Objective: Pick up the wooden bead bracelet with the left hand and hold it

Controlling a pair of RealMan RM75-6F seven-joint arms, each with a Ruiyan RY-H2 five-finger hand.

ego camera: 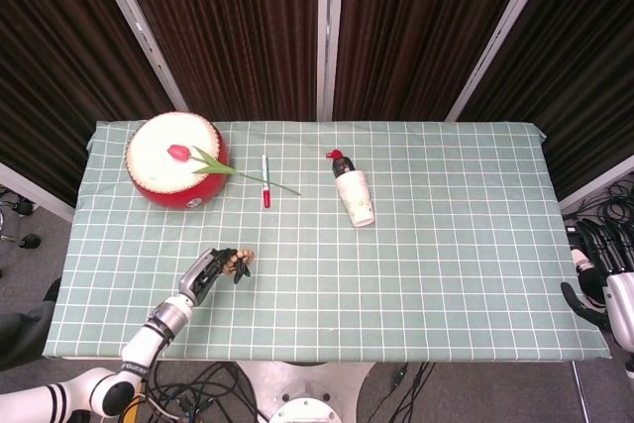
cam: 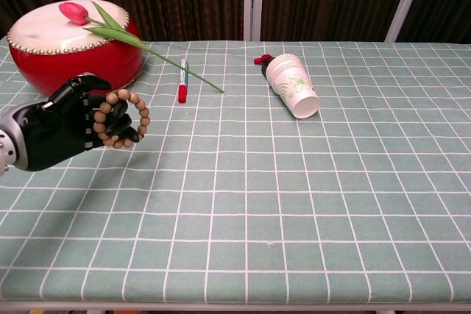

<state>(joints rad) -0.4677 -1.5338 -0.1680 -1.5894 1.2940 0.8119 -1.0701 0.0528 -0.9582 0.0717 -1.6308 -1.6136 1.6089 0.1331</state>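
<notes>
Wooden beads ring the fingers of the left hand, which grips the wooden bead bracelet well above the checked tablecloth, near and in front of the red drum. The lift looks done — what remains, I judge, is holding. Keep the fingers curled through the loop and the wrist level, so the bracelet cannot slide off. The right hand, well apart from the drum beyond the table's right edge, holds nothing, fingers loosely spread.
</notes>
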